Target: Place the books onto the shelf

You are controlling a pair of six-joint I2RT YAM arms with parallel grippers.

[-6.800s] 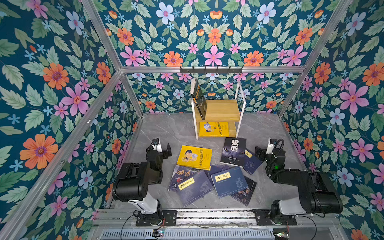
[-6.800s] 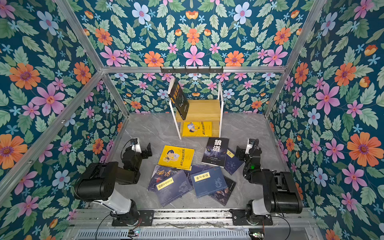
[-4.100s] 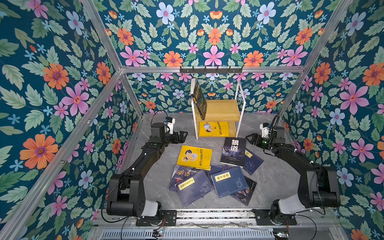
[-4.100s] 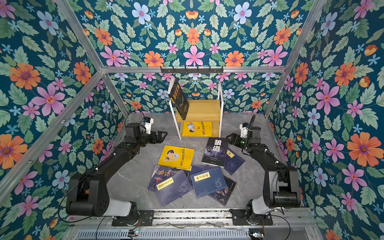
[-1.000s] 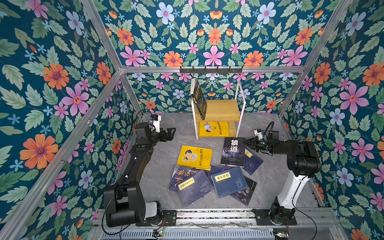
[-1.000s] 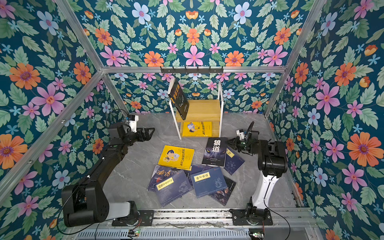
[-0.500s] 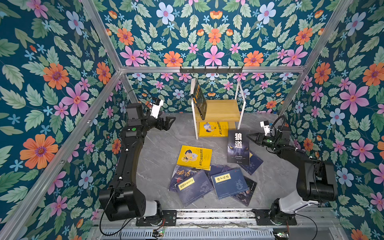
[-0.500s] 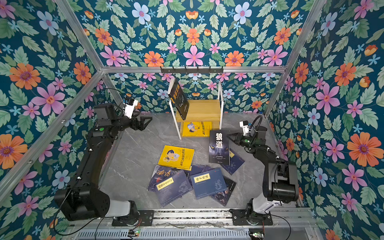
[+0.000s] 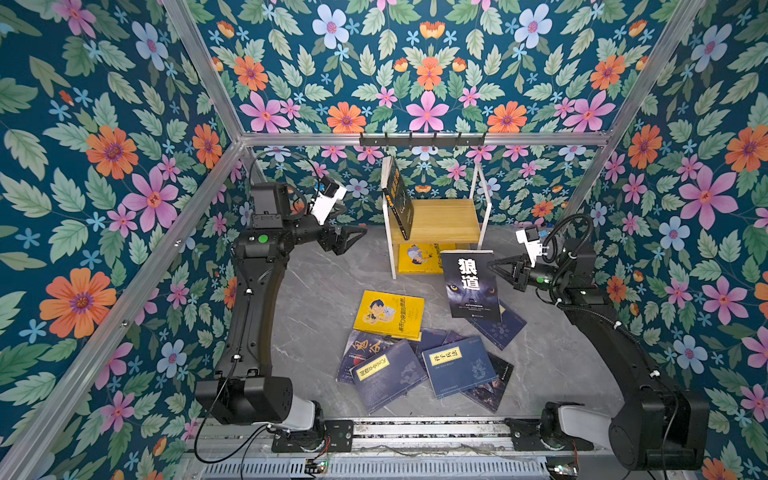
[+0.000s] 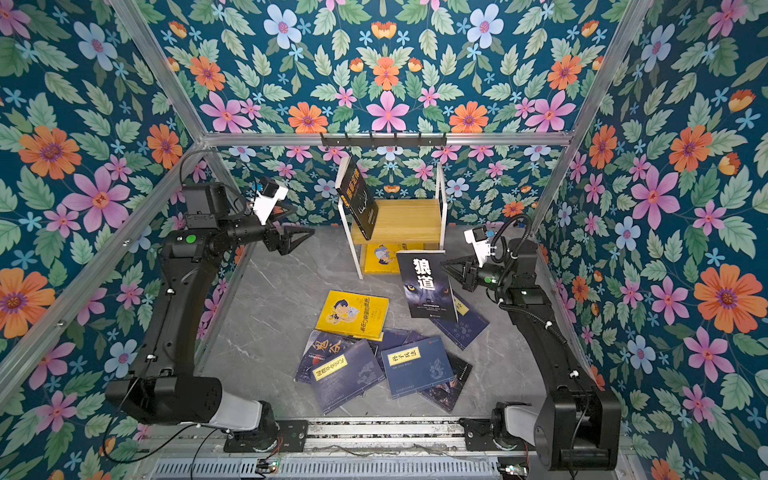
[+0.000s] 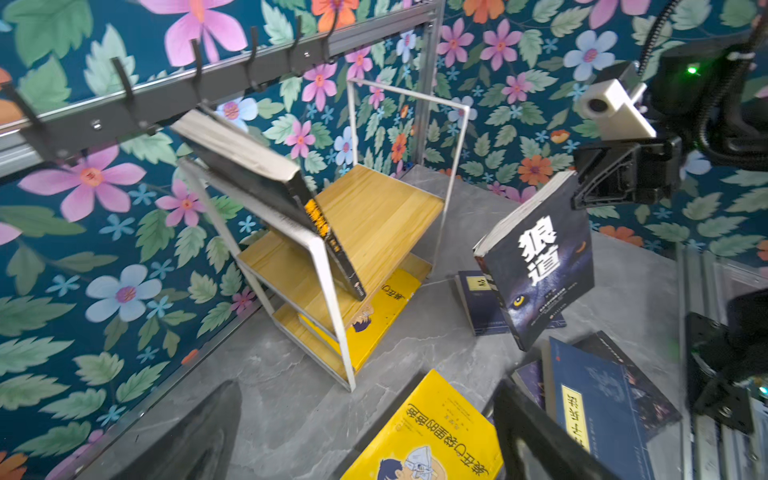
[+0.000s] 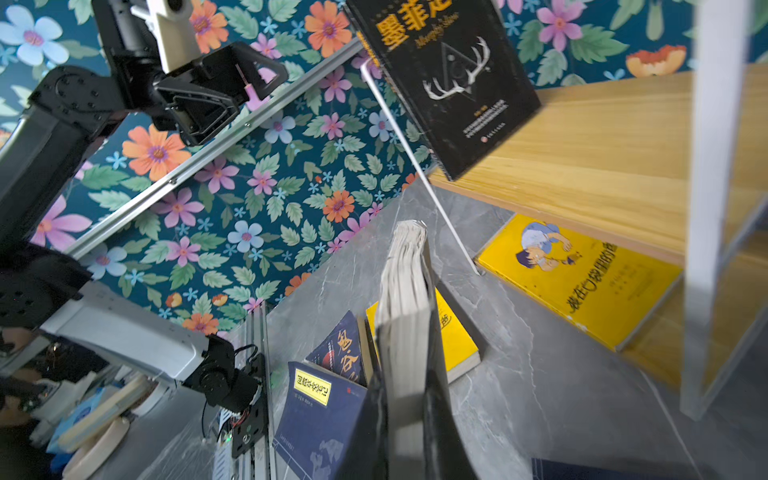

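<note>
The shelf (image 9: 440, 220) stands at the back, with a black book (image 9: 399, 199) leaning on its upper board and a yellow one (image 9: 419, 257) lying on the lower. My right gripper (image 9: 496, 266) is shut on a dark wolf-cover book (image 9: 471, 286), which it holds upright above the table, right of and in front of the shelf. In the right wrist view its page edge (image 12: 405, 311) runs between the fingers. My left gripper (image 9: 357, 237) hangs open and empty, raised left of the shelf. A yellow book (image 9: 390, 313) and several navy books (image 9: 457, 365) lie on the table.
A black hook rail (image 9: 422, 139) runs along the back wall above the shelf. Floral walls close in the back and both sides. One navy book (image 9: 498, 328) lies under the held book. A metal rail (image 9: 415, 428) borders the front edge.
The right gripper has lifted the wolf-cover book off the table and stood it upright, nearer the shelf. The left arm has risen and swung toward the back left.
</note>
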